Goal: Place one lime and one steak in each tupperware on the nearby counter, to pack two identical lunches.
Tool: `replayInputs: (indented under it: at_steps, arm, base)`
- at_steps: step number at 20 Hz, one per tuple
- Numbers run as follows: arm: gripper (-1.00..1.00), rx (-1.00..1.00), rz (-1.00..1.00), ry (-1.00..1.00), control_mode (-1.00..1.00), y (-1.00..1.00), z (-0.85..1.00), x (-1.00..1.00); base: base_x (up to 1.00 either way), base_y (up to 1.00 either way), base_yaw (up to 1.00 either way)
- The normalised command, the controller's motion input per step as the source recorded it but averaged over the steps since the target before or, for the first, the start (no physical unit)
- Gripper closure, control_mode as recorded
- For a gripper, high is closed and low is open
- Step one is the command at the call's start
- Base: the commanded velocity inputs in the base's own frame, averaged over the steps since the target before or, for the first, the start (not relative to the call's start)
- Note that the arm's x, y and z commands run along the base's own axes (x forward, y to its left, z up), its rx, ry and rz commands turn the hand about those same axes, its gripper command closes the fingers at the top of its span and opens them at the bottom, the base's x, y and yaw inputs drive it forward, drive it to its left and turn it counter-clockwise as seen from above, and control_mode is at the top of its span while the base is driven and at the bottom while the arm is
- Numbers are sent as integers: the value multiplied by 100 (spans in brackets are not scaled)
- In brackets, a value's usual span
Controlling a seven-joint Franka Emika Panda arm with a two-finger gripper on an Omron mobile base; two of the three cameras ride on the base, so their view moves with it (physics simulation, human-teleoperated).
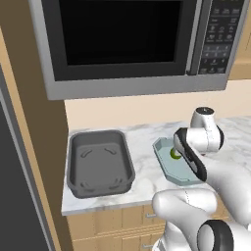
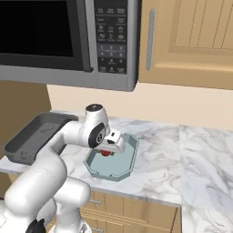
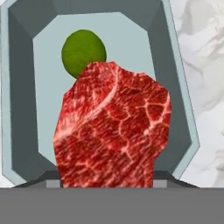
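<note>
Hand view: steak over the pale tray.
Fingers show on either side of the red steak [image 3: 111, 129], which fills the foreground as if clamped between them; gripper [image 2: 110, 148] hangs over the pale octagonal tray [image 2: 129, 159] so the meat can drop beside the lime [image 3: 83, 51] at its far end. Dark tray [image 1: 76, 184] sits at the counter's [image 2: 157, 175] left end. Microwave [image 2: 109, 27] keypad text unreadable.

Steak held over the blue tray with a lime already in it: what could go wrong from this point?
The steak hangs above the pale blue tupperware, overlapping the lime in the hand view; released here, it might land on the lime and roll or nudge it. The fingertips show on either side of the meat, gripping it between them; it could slip early. The dark grey tupperware is empty, so half the task remains.
</note>
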Motion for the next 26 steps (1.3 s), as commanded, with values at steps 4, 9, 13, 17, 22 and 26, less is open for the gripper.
replayInputs:
  at_steps: [4,9,13,17,22,26]
  arm:
    - [100,0,0,7,-100,-12,-74,0]
    - [100,0,-4,0,-100,-15,-26,30]
    - [100,0,0,0,-100,-15,-19,51]
    - [-100,0,0,0,-100,-8,-16,58]
    - [-100,1,0,0,-100,-3,5,2]
    - [-100,0,-1,-7,-100,-1,46,-2]
  base:
    - [0,0,0]
    - [0,0,0]
    - [0,0,0]
    - [0,0,0]
    - [0,0,0]
    - [0,0,0]
